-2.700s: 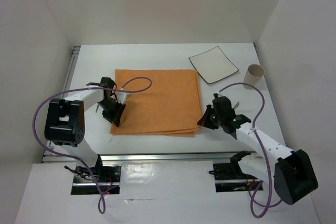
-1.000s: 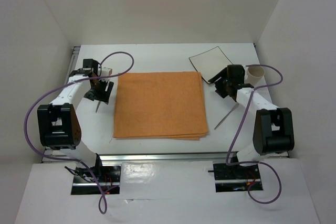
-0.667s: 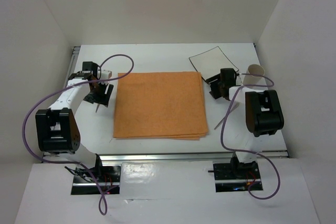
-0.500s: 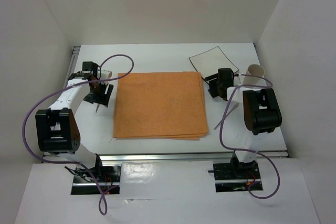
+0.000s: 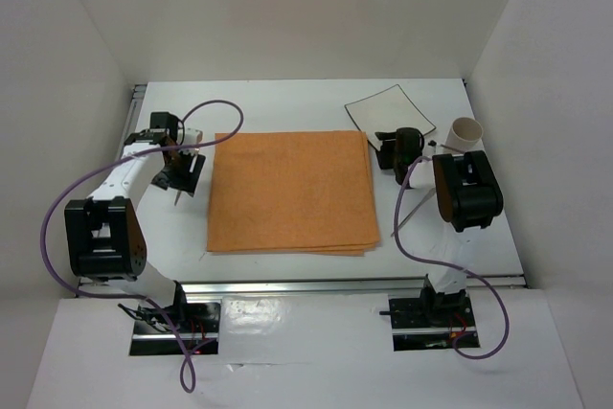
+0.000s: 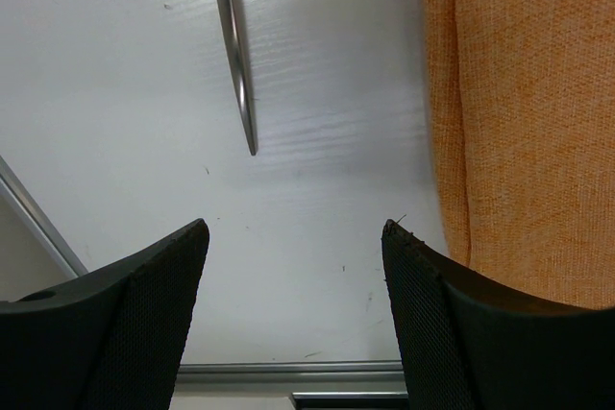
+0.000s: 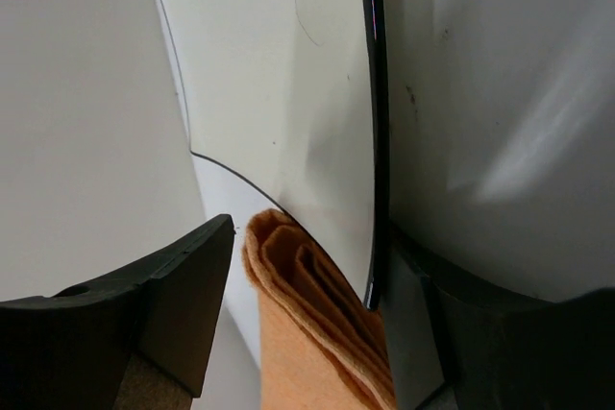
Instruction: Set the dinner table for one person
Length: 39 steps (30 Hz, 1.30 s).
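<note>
From where I stand, the two arm bases sit at the near edge of the large white tabletop, the dinner table [image 5: 287,102], which runs from the bases to the far wall. On the middle of it lies a folded orange cloth placemat [image 5: 290,191], flat and square to the edge.

To the left, the left gripper [image 5: 182,171] hangs just beside the mat's left edge. Its wrist camera shows the jaws wide apart with nothing between them, only bare table. A slim, pointed metal utensil [image 6: 235,55] lies on the white surface beneath it, close to the orange cloth but not touching it.

To the right of the mat, another thin pale utensil [image 5: 414,208] lies at a slant on the table; I cannot tell which kind it is.

Further back, the right gripper [image 5: 393,152] is at the near corner of a square white plate with a dark rim [image 5: 393,110], just past the mat's far right corner. Its jaws are spread, and the plate's dark edge runs down close to one of them; I cannot tell whether they touch.

Beside the plate, towards the right wall, is a beige paper cup [image 5: 465,131], its open mouth showing.
</note>
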{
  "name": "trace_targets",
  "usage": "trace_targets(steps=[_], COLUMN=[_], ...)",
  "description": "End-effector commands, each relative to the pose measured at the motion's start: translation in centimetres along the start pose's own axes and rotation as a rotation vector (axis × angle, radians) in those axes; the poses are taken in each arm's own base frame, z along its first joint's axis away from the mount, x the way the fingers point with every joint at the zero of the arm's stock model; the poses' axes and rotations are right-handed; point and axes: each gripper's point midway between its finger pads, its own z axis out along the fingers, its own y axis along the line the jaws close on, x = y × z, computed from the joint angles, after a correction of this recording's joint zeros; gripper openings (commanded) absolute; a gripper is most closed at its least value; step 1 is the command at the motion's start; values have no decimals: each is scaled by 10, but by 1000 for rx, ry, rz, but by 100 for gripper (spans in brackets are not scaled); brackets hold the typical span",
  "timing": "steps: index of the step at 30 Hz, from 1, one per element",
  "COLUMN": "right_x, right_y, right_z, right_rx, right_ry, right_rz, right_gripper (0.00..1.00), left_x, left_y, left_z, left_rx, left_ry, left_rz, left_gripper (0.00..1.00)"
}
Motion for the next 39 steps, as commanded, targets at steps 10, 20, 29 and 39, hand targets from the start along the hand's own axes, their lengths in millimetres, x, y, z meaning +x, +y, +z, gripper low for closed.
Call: trace_targets(steps=[10, 20, 29, 39], right_x=[-8, -10, 3, 12], right_y=[-79, 22, 131, 187], right_z=[11, -3, -38, -62], right_rx=[166, -166, -501, -670], right_ry=[-79, -74, -27, 24], right_rz=[57, -222, -311, -266], right_gripper=[17, 0, 0, 0], left_x=[-9, -7, -2, -2], left_y=[8, 8, 3, 1], left_z=[-1, -2, -1, -6], left_rx=[-30, -30, -9, -6], left_ry=[16, 16, 19, -5], left_rz=[-34, -34, -34, -35], left_gripper=[80, 80, 80, 81])
